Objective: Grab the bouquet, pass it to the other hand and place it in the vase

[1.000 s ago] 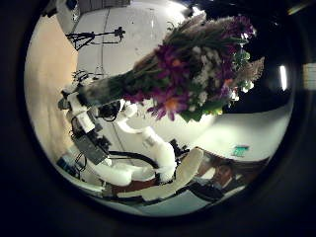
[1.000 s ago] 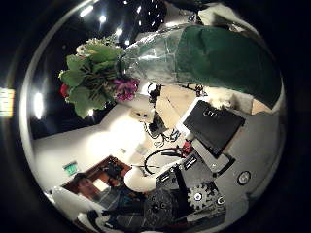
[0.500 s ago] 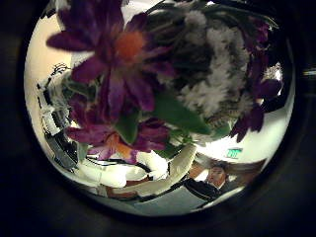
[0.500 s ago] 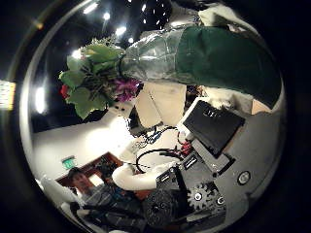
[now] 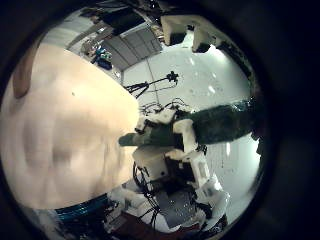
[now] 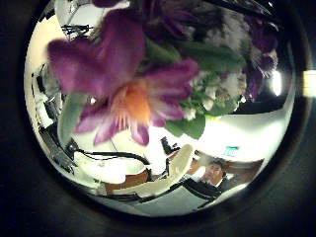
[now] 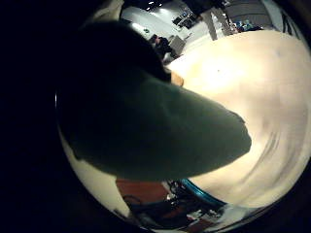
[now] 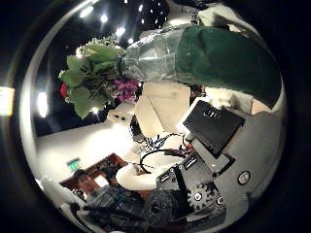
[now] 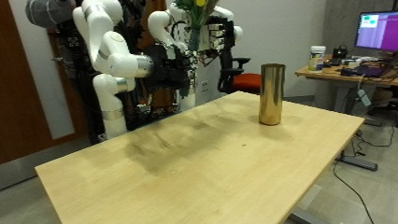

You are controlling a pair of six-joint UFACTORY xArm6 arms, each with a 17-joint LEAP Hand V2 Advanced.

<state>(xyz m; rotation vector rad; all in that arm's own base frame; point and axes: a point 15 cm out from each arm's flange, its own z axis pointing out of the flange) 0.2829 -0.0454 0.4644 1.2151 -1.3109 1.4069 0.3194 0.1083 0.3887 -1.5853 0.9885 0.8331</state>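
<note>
change: flowers of the bouquet (image 6: pixel 128 89) fill far more of the left thumb side palm view than 1 s ago; blooms now close on the left palm.
meaning: likely the handover approach; transfer not done.
right hand (image 5: pixel 165 145): fingers wrapped round the bouquet's green wrap (image 8: pixel 209 53).
left hand (image 5: pixel 190 32): can't tell finger state.
bouquet position: held high, top centre of the outside view, well above the table (image 9: pixel 187 173).
vase (image 9: pixel 270 93): upright on the table, right of centre, empty, well apart from both hands.
table: pale wood, only the vase on it.
room: desk with monitor (image 9: pixel 377 28) upper right.
</note>
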